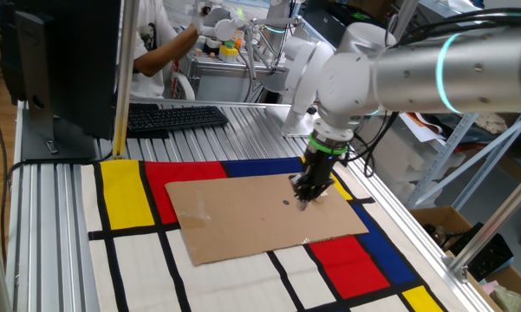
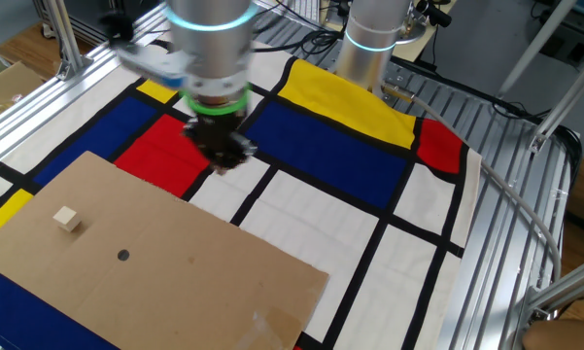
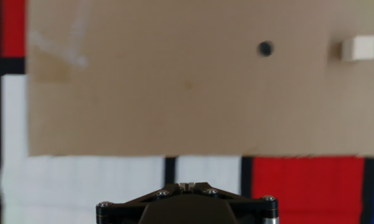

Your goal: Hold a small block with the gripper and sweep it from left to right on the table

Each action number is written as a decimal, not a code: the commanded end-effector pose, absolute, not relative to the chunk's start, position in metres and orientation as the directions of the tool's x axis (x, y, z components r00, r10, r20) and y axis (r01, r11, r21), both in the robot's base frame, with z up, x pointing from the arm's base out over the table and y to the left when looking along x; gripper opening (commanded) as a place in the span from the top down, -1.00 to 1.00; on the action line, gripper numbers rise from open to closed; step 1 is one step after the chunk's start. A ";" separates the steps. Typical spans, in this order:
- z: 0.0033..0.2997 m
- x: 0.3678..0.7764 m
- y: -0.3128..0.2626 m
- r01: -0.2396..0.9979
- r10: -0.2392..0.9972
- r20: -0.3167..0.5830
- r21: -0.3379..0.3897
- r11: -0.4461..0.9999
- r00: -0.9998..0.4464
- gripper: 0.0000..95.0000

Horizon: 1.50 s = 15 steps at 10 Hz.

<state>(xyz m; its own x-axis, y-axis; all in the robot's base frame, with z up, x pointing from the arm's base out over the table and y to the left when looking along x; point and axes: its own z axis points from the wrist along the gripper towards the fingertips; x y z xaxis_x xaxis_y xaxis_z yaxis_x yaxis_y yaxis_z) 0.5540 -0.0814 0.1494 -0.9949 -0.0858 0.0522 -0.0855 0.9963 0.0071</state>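
Observation:
The small block (image 2: 68, 220) is a pale beige cube lying on the brown cardboard sheet (image 2: 175, 282) of the table (image 2: 510, 243). In the hand view the block (image 3: 359, 48) sits at the upper right. The black gripper (image 2: 223, 156) with its green ring hovers over the cardboard's edge, well apart from the block. Its fingertips (image 3: 187, 185) are pressed together with nothing between them. In one fixed view the gripper (image 1: 310, 198) hangs over the cardboard's right end, and I cannot make out the block there.
A small dark dot (image 2: 123, 256) marks the cardboard near the block. The mat (image 2: 330, 146) of red, blue, yellow and white rectangles surrounds the cardboard. A keyboard (image 1: 173, 117) and a monitor (image 1: 61, 61) stand at the back, and a second arm's base (image 2: 374, 39) stands nearby.

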 end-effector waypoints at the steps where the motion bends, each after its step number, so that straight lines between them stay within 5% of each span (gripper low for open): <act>1: 0.139 0.571 -0.114 -0.089 -0.090 0.051 0.004 0.996 -0.995 1.00; 15: 0.105 0.674 -0.274 -0.081 -0.078 0.044 -0.057 0.995 -0.996 1.00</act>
<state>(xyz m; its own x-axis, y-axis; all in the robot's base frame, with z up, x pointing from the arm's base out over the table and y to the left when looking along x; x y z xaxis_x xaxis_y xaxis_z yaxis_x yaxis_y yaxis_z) 0.6777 -0.2765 0.1031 -0.9959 -0.0792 0.0426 -0.0815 0.9952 -0.0542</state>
